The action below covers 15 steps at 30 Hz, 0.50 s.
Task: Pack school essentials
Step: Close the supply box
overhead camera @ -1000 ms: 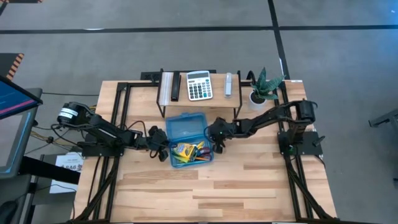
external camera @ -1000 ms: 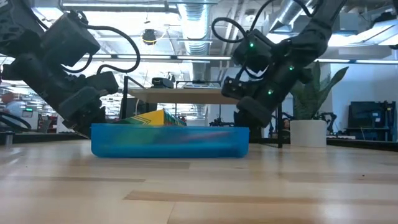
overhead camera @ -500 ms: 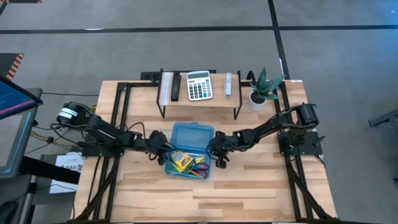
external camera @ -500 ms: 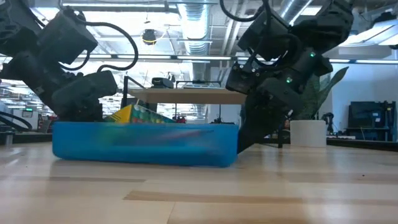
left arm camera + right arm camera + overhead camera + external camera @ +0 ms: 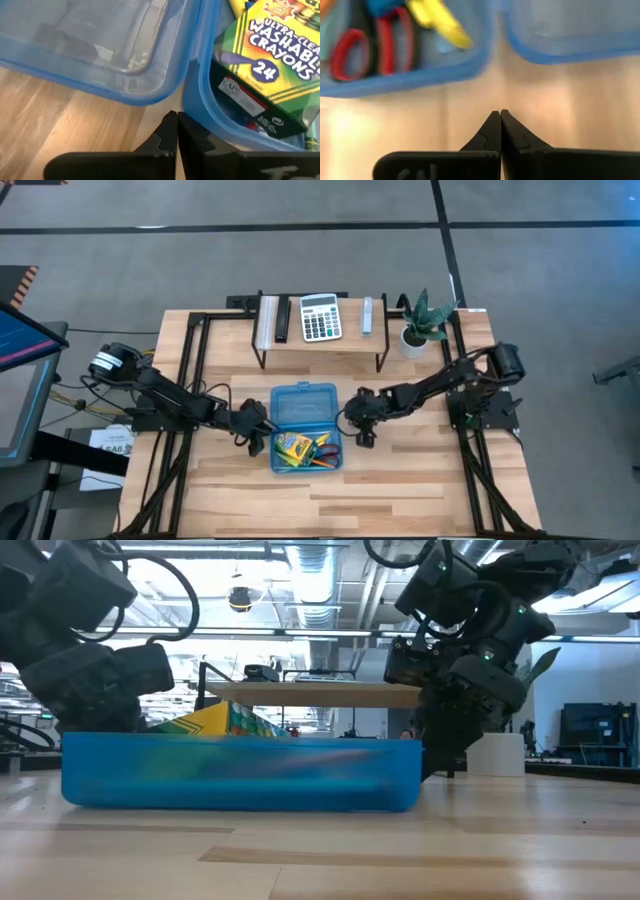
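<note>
A translucent blue plastic case lies open on the table's middle, its empty lid toward the far edge and its tray toward the near edge. In the tray lie the school essentials: a yellow-green crayon box, red-handled scissors and a yellow piece. My left gripper is shut at the case's left side, tips by the hinge corner. My right gripper is shut over bare wood just right of the case, apart from it. My left gripper has its shut fingertips right beside the tray's outer left wall, at the corner next to the hinge, slanting down from the table's left. I cannot tell whether they touch the wall. The case lies flat on the table.
A low wooden shelf at the far middle carries a grey-white calculator, a black bar and a pale tube. A potted plant stands at the far right. Bare wood lies near the front edge.
The open case has slid toward the table's near edge and turned a little, so it now lies square. Both shut grippers went toward the near edge beside it. My right gripper then drew off slightly toward the right.
</note>
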Tool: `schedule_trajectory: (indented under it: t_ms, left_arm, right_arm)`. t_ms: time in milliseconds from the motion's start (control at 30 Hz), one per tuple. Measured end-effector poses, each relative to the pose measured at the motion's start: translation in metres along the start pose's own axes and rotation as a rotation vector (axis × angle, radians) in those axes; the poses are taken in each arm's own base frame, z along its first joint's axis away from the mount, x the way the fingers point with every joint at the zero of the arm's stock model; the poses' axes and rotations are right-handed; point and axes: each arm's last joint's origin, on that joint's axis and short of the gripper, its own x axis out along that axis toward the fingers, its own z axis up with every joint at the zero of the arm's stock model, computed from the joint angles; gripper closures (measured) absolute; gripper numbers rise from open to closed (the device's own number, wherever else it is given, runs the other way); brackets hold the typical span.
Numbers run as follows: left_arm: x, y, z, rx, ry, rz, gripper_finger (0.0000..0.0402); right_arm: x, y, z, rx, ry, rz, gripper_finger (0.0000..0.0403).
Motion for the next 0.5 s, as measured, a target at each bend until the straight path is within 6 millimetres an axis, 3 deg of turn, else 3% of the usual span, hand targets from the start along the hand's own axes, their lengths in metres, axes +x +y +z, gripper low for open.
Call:
schedule_trajectory:
  t_ms: [233, 500]
  left_arm:
    - [-0.011, 0.004, -0.002, -0.013, 0.059, 0.04, 0.0401]
    - [-0.023, 0.024, 0.003, -0.005, 0.019, 0.262, 0.0401]
  right_arm:
    - [-0.001, -0.025, -0.006, 0.039, 0.008, -0.042, 0.0394]
    - [0.0, -0.056, 0.004, 0.047, -0.077, -0.122, 0.0394]
